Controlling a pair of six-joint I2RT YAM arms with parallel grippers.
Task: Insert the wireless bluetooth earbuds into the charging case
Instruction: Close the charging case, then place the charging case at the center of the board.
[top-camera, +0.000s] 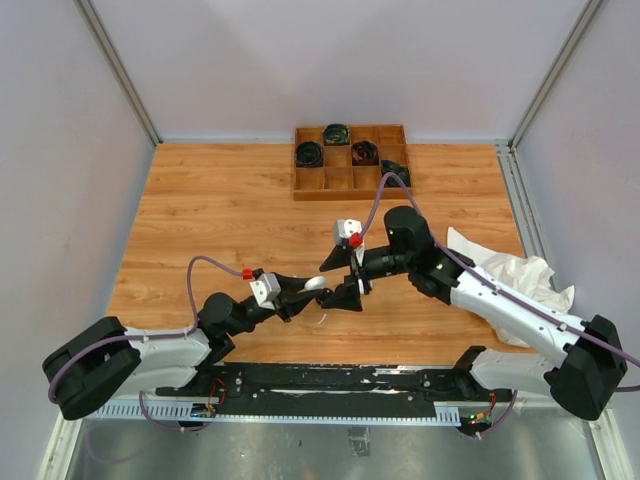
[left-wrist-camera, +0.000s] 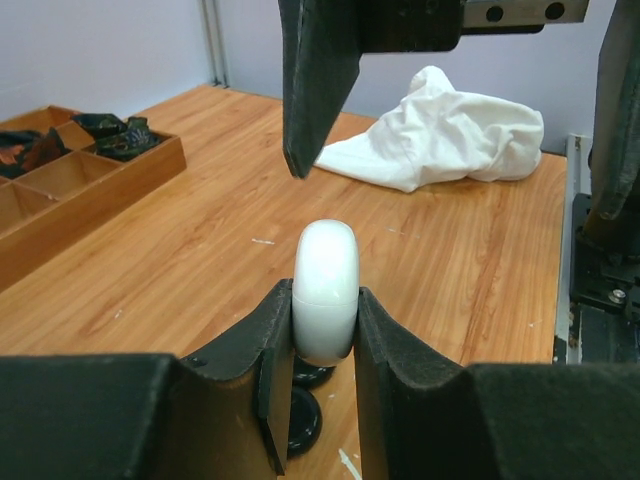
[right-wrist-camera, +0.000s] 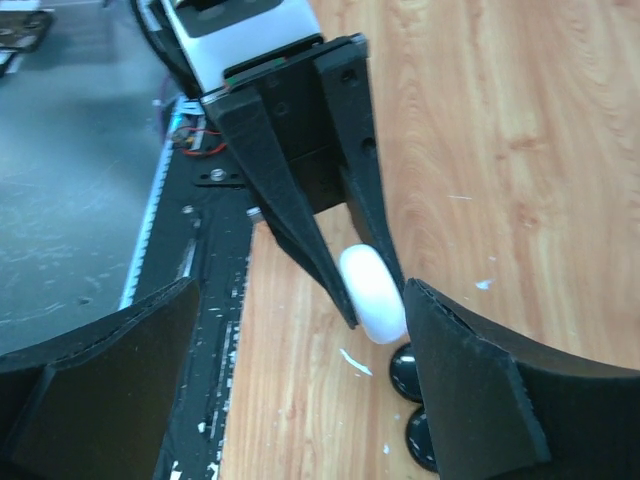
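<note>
The closed case (left-wrist-camera: 326, 275) is clamped in the left pincer (left-wrist-camera: 322, 305); the right pincer (left-wrist-camera: 455, 170) is spread above it. Insertion is judged outstanding.

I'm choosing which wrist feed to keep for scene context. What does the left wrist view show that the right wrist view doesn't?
Only the left wrist view: the wooden compartment tray holding dark coiled cables, and the crumpled white cloth.
Only the right wrist view: the grey surface beyond the near edge of the table, and the left arm's white wrist housing.
Both: the white charging case clamped in the left gripper, two black round pucks on the table beneath it, and the open right gripper nearby.
</note>
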